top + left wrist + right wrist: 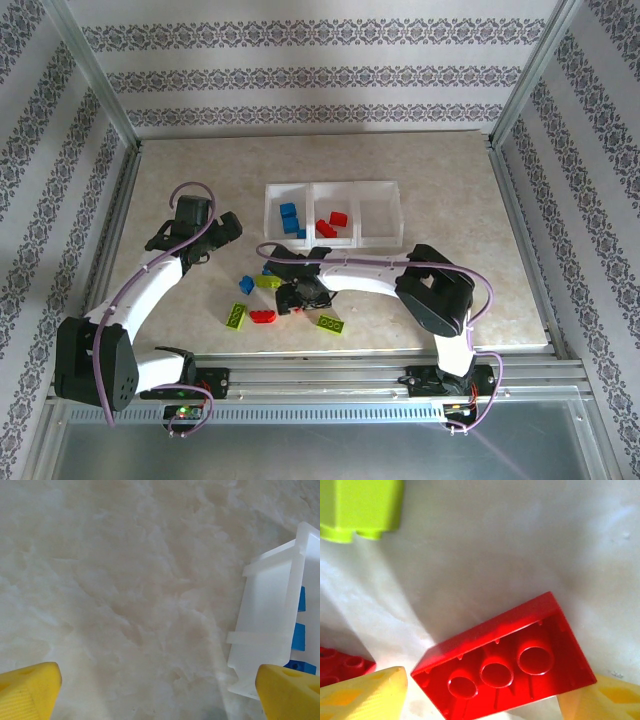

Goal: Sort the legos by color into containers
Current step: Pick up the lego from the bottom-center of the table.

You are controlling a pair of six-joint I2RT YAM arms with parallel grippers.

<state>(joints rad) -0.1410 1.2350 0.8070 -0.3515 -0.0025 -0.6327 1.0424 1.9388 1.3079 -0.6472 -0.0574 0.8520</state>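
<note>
Well, the sort stands partway through.

Containers: three joined white bins, at 12 o'clock from the table's middle.

9 o'clock bin: blue bricks, about three.

Middle bin: two red bricks.

3 o'clock bin: nothing lime inside, as far as the top view tells.

Loose legos: scattered on the table at 6 to 7 o'clock from the containers. There are two blue bricks and three lime bricks, with the nearest lime brick just beside a blue one. A red brick lies at 6 o'clock from that pair.

Right gripper: low over the loose pile, jaws apart and straddling an upturned red brick, hollow side up. One fingertip meets the brick's corner, and a sliver of table shows by the other. I cannot tell that the grip is seated, and the brick appears to rest on the table.

Left gripper: at 9 o'clock from the containers, jaws wide and nothing between them.

Done: blue partly sorted, red begun.

Left: two blue, at least two reds, all the lime.

Step in hand, judged: taking the upturned red for the middle bin.

Watch: the brick sits askew between the fingertips and may twist when squeezed.
</note>
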